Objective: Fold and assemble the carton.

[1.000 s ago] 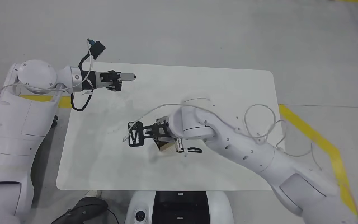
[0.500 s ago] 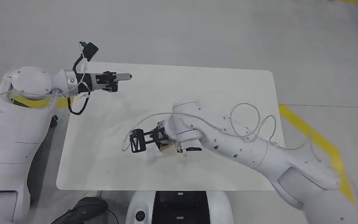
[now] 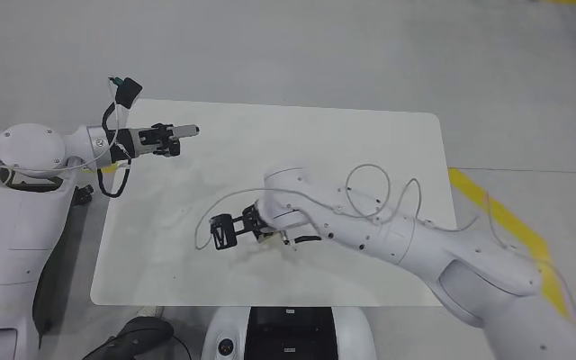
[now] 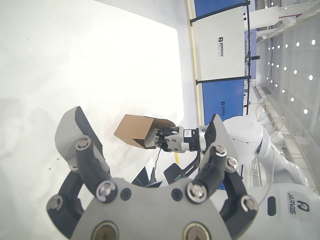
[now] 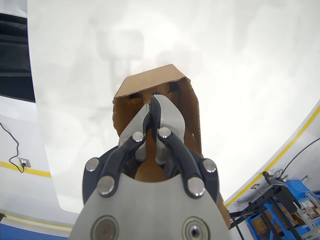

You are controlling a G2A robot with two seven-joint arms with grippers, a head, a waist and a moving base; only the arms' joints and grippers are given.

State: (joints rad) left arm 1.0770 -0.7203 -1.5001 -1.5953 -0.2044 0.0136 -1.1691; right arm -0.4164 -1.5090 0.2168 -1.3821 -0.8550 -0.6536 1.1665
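A small brown carton (image 5: pixel 160 81) stands roughly upright with its open end up toward my right gripper (image 5: pixel 153 96). That gripper is shut, its fingers pressed together deep inside the carton's mouth, and nothing shows clamped between them. In the left wrist view the carton (image 4: pixel 133 131) sits tilted with the right gripper (image 4: pixel 153 139) at its opening. From above, only a sliver of carton (image 3: pixel 266 237) peeks out under the right arm at the table's front middle. My left gripper (image 3: pixel 185 131) hangs open over the far left corner, well apart from the carton, with nothing between its fingers (image 4: pixel 82 126).
The white table (image 3: pixel 378 144) has rounded corners and grey floor all around. A black base unit (image 3: pixel 288 335) sits against its front edge. Loose cable loops (image 3: pixel 396 193) hang off the right arm. Yellow floor tape (image 3: pixel 513 225) runs along the right.
My left arm has drawn back to the left, its gripper now nearer the table's left edge. The right arm has swung a little toward the front left, with its gripper staying at the carton.
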